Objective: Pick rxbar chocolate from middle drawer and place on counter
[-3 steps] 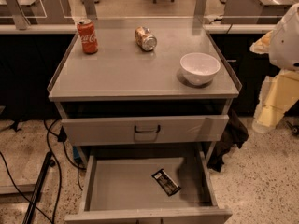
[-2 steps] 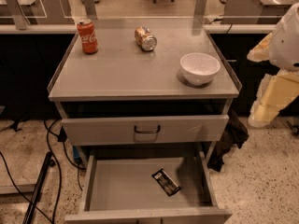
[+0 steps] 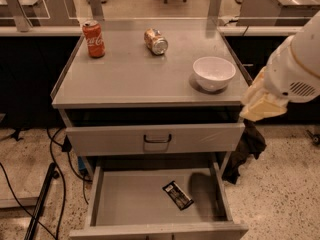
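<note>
The rxbar chocolate (image 3: 178,195), a flat black-wrapped bar with white print, lies at an angle on the floor of the open middle drawer (image 3: 125,201), right of centre. The counter (image 3: 135,76) is the grey cabinet top above it. My gripper (image 3: 260,104), a cream-coloured end on a white arm, hangs at the right edge of the cabinet, level with the counter's front right corner. It is well above and to the right of the bar and touches nothing.
On the counter stand a red can (image 3: 93,38) at the back left, a tan can (image 3: 156,41) on its side at the back centre, and a white bowl (image 3: 214,73) at the right. A closed drawer front with black handle (image 3: 157,138) sits above the open drawer. Cables lie on the floor at left.
My arm and gripper have moved left, closer to the cabinet's right side. The bar, cans and bowl have not moved.
</note>
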Action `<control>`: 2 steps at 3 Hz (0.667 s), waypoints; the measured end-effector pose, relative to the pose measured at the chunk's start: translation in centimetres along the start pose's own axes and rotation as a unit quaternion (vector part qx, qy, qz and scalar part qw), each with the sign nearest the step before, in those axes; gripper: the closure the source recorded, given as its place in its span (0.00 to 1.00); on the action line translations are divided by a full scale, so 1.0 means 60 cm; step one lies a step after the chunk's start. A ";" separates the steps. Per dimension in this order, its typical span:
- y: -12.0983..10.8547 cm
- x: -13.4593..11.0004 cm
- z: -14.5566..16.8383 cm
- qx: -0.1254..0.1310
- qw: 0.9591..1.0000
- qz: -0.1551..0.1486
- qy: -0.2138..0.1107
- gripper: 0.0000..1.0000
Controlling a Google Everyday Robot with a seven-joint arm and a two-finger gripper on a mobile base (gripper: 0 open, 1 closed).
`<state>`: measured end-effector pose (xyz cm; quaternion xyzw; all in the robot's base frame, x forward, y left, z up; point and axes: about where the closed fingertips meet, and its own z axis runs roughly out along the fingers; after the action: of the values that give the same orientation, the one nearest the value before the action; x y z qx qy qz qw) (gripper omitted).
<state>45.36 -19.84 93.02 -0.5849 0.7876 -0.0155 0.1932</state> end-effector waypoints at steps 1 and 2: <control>0.010 -0.015 0.072 0.003 1.000 0.005 -0.017 0.88; 0.021 -0.033 0.147 0.021 0.999 -0.003 -0.038 1.00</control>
<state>47.51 -15.84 85.09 -0.5835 0.7772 -0.0102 0.2353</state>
